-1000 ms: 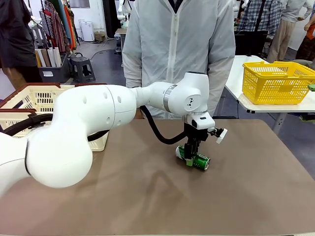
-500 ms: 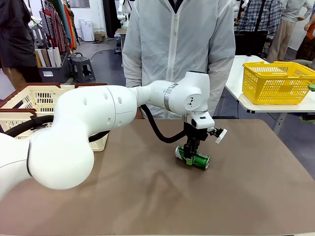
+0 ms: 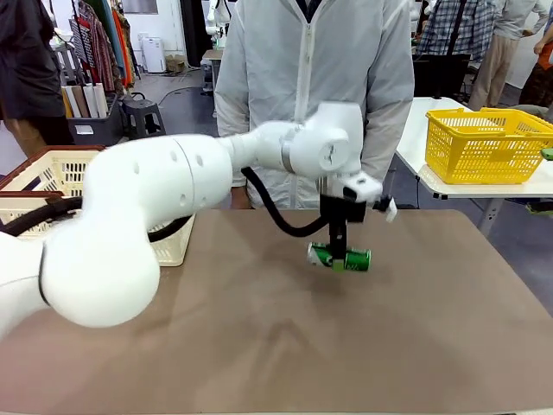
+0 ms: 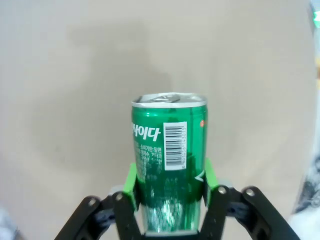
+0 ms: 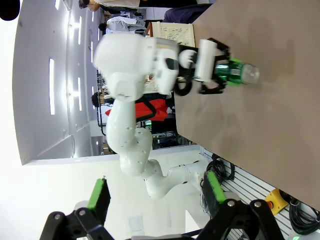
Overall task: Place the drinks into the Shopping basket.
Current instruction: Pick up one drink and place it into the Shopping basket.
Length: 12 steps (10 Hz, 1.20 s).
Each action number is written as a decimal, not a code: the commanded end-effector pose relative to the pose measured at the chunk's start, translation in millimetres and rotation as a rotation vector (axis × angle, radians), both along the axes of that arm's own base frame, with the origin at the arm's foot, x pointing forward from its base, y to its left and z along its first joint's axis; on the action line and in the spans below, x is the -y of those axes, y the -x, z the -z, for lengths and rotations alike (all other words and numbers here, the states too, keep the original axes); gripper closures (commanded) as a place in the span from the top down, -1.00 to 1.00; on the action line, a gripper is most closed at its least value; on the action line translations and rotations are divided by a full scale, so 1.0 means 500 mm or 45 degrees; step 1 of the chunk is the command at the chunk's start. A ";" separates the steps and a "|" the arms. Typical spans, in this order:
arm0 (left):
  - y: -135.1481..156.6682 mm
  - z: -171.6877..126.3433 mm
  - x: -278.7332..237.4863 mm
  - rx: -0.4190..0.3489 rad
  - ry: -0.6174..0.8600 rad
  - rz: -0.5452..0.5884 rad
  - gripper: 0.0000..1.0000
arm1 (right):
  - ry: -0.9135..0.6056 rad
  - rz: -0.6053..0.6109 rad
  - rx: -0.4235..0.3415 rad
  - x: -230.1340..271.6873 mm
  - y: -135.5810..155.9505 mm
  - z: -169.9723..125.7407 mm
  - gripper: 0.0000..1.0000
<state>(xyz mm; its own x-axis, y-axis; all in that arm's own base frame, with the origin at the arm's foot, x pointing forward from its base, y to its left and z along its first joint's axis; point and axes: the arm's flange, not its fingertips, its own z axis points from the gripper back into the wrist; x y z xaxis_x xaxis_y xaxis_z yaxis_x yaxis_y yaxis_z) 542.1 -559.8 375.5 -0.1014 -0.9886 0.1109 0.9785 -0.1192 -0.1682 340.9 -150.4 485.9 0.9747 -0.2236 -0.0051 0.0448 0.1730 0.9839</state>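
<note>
The left gripper [image 3: 338,259] is clamped around a green can [image 3: 340,258], its green pads [image 4: 131,186] pressing both sides of the can's lower body in the left wrist view. The can lies crosswise in the jaws and hangs clear of the brown table [image 3: 415,346], a little right of the table's middle, just in front of the person in the pale jacket [image 3: 311,78] at the far side.

The step in hand looks like the carry: the can is picked, and it is not yet in the Shopping basket [image 3: 52,186], which sits at the far left of the table, partly hidden behind the left arm's bulky white links.

The next move likely calls for a swing leftward, high enough to clear the basket's dark brown rim, then a release above the opening. The arm's own elbow and the black cable looping beneath it crowd that path.

The right gripper [image 5: 155,200] stands wide open and holds nothing, well off from the work. A yellow mesh basket [image 3: 484,143] rests on a separate table at far right, out of the way.
</note>
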 end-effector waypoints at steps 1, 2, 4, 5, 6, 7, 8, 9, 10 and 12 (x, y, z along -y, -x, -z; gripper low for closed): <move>0.073 -0.133 -0.056 -0.096 0.010 -0.368 -1.00 | 0.000 -0.008 -0.021 0.001 0.002 -0.009 1.00; 0.100 -0.161 -0.090 -0.053 -0.014 -0.521 -1.00 | 0.000 -0.008 -0.021 0.001 0.002 -0.009 1.00; 0.116 -0.206 -0.178 -0.118 -0.049 -0.889 -1.00 | 0.000 -0.008 -0.021 0.001 0.002 -0.009 1.00; 0.138 -0.219 -0.234 -0.197 -0.031 -1.095 -1.00 | 0.000 -0.008 -0.021 0.001 0.002 -0.009 1.00; 0.171 -0.217 -0.283 -0.218 -0.076 -1.286 -1.00 | 0.000 -0.008 -0.021 0.001 0.002 -0.009 1.00; 0.217 -0.214 -0.336 -0.243 -0.182 -1.418 -1.00 | 0.000 -0.008 -0.021 0.001 0.002 -0.009 1.00; 0.259 -0.216 -0.388 -0.239 -0.206 -1.570 -1.00 | 0.000 -0.008 -0.021 0.001 0.002 -0.009 1.00; 0.297 -0.226 -0.444 -0.241 -0.160 -1.769 -1.00 | 0.000 -0.008 -0.021 0.001 0.002 -0.009 1.00; 0.312 -0.236 -0.500 -0.277 -0.105 -1.844 -1.00 | 0.000 -0.008 -0.021 0.001 0.002 -0.009 1.00; 0.295 -0.220 -0.590 -0.347 0.027 -1.892 -1.00 | 0.000 -0.008 -0.021 0.001 0.002 -0.009 1.00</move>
